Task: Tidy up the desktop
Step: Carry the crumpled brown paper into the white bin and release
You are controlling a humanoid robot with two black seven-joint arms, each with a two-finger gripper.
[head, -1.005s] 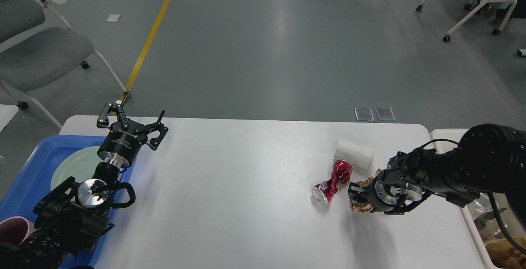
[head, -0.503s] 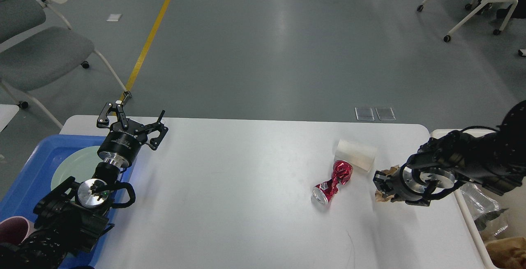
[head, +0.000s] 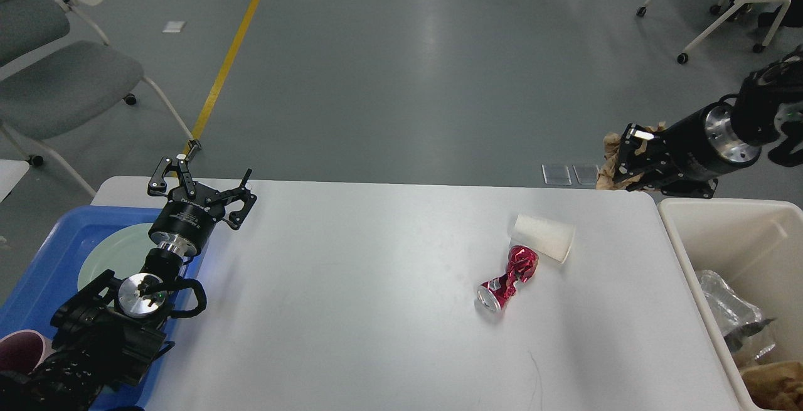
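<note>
Head view: white table (head: 376,285) fills the lower centre of the frame, its long axis running left to right, a thin dark scratch (head: 537,370) near its lower right. Crushed red can (head: 507,278) lies at centre right, tilted lower left to upper right, touching a tipped white paper cup (head: 543,238). Left hand (head: 202,177), fingers spread and released, hovers over the table's upper-left corner beside the blue tray (head: 37,273). Right hand (head: 618,163), clenched on crumpled brown paper (head: 610,169), has risen from table level to the upper right, above the cream bin (head: 728,235).
</note>
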